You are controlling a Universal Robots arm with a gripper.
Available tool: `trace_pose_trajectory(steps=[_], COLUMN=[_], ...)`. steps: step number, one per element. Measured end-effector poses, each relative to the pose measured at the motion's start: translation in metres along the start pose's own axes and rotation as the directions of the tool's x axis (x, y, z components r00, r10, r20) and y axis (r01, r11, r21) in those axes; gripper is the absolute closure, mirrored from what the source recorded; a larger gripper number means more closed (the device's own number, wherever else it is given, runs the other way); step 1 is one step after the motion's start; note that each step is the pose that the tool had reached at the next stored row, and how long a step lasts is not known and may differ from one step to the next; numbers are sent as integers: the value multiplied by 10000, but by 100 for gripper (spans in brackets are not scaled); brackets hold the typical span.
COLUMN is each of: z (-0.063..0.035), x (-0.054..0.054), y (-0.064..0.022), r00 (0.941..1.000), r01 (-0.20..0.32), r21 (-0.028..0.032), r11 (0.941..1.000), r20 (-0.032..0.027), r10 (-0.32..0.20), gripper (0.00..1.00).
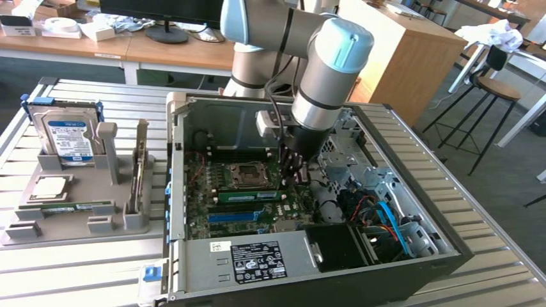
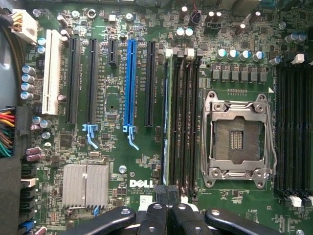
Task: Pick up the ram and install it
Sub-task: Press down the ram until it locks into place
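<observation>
- the gripper (image 1: 295, 171) hung inside the open computer case (image 1: 256, 259), low over the motherboard (image 1: 256, 214), with its fingers (image 2: 155, 215) pressed together and nothing visibly clamped between them.
- the ram (image 1: 249, 194) looked to stand on edge in a memory slot, just beside the empty processor socket (image 1: 245, 173), on the socket's 6 o'clock side in the exterior view.
- in the exterior view the ram's middle lay at about 8 o'clock from the fingertips. its long axis ran close to the 9-to-3 line, and its 3 o'clock end sat just below the gripper.
- the wrist view agreed. the ram (image 2: 167, 122) showed as a thin pale-green edge in the slot farthest from the processor socket (image 2: 238, 139), in the bank next to it, and ran straight away from the gripper (image 2: 168, 208). the near end came right up to the closed tips.
- so the fingers were lined up with the stick's long axis, over one end and not over its middle. whether they touched its top edge could not be told.
- judged from this, the stick was already in its slot and the closed fingers suited pressing down more than gripping. whether the slot's end latches had caught could not be told.
- another thin green stick (image 1: 68, 206) stood on edge in the grey tray (image 1: 51, 235), well apart at the gripper's 9 o'clock in the exterior view, outside the case.
</observation>
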State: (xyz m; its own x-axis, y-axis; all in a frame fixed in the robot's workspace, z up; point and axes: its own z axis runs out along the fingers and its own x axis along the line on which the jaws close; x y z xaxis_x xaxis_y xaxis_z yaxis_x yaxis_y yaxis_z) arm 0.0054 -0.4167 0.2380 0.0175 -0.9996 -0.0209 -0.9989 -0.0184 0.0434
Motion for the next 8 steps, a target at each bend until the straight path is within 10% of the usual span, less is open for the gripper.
trace_pose_trajectory(steps=[8], z=[15], x=[-2], y=[-1], r00=[10000], r01=[-1], r21=[1], r11=[10000], r20=[2], r10=[1], gripper=[90])
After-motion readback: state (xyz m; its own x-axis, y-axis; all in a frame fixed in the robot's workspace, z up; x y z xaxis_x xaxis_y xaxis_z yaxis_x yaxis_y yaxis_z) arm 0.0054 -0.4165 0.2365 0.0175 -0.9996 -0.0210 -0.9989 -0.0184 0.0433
